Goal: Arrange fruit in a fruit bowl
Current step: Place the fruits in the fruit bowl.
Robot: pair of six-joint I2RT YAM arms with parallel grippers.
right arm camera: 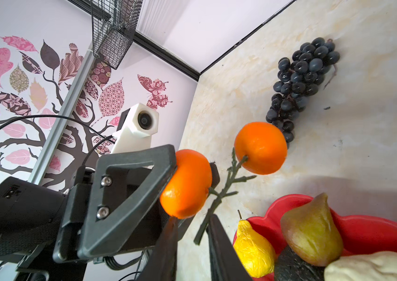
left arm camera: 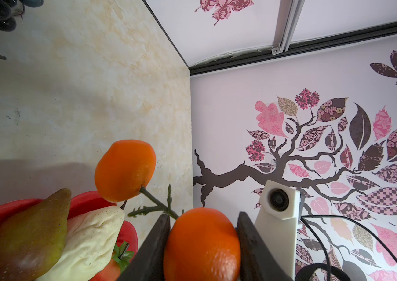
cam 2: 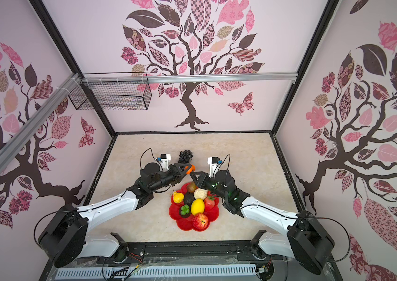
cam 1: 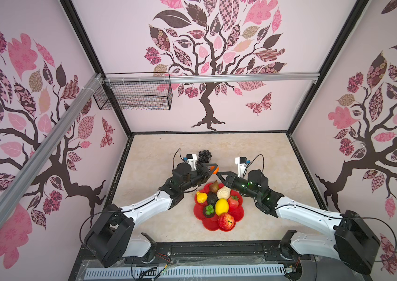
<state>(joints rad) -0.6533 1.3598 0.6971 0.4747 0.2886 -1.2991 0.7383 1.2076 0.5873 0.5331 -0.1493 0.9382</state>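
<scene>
**Asker:** Where is the fruit bowl?

**Me:** The fruit bowl (cam 1: 237, 215) sits near the front edge of the worktop (cam 1: 148, 158), about midway across. In it lie the brown pear (cam 1: 214, 186) and cream pear (cam 1: 224, 192) at the far rim. The lemon (cam 1: 221, 206) is in the middle, the tomato (cam 1: 233, 202) to its right, and the red apple (cam 1: 226, 221) at the near rim.

**Asker:** And your hands?

**Me:** My left gripper (left arm camera: 202, 219) is clamped on one orange (left arm camera: 202, 245), a finger on each side, up in the air just past the bowl's far rim. A green twig (right arm camera: 226, 185) joins it to the second orange (right arm camera: 260, 148), which touches nothing else. My right gripper (right arm camera: 192, 217) points at the left one, tip to tip in both top views. Its jaws stand a little apart with the twig's loose end between them. I see a gap there, not a grip.

**Asker:** Anything outside the bowl?

**Me:** The black grape bunch (cam 1: 204, 155) lies on the worktop beyond my left gripper, toward the far edge and well apart from the bowl.
</scene>
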